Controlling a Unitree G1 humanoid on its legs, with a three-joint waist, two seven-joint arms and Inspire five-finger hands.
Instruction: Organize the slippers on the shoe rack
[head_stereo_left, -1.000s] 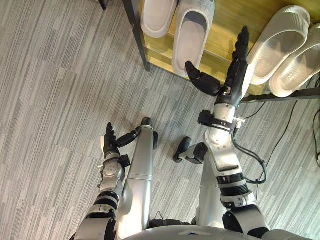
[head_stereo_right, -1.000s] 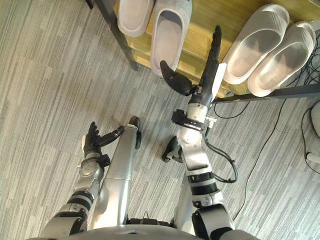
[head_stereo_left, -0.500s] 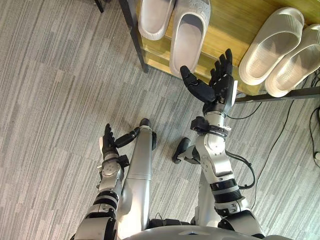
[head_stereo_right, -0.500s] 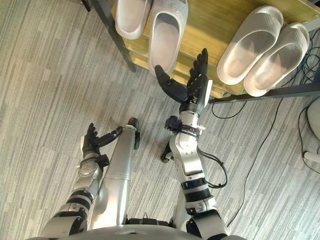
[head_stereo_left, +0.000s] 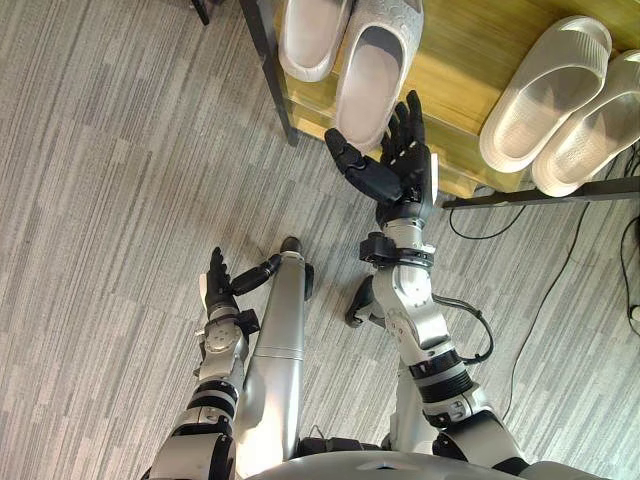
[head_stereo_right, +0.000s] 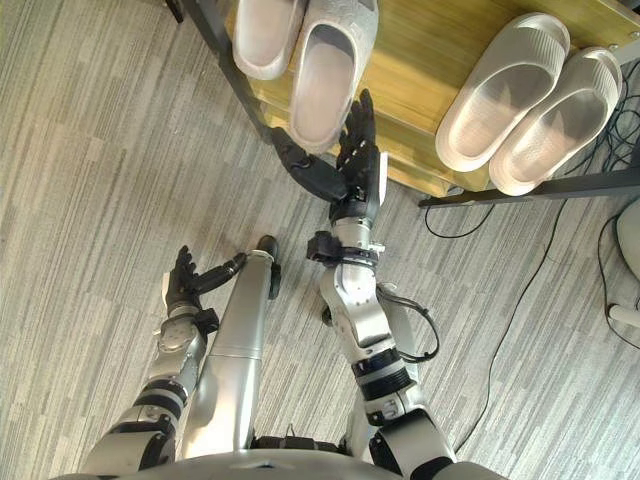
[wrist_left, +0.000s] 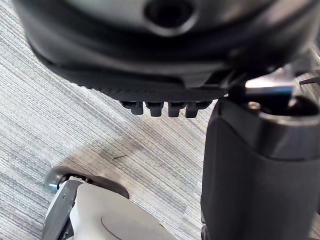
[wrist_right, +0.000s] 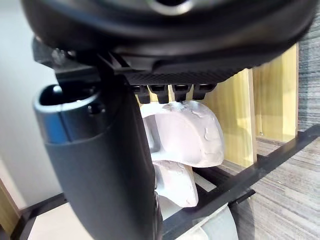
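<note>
Poised with right robot hand (head_stereo_left: 402, 172) spread, empty, at the front of the shoe rack (head_stereo_left: 455, 60) beside the overhanging grey slipper (head_stereo_left: 372, 70), likely to push it in.

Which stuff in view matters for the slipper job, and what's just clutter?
Job: pale grey slipper pair; white ribbed slipper pair; wooden shoe rack with black frame; open right hand near the grey heels.
Not job: grey striped carpet; white rounded object on floor, far right; idle left hand.
</note>
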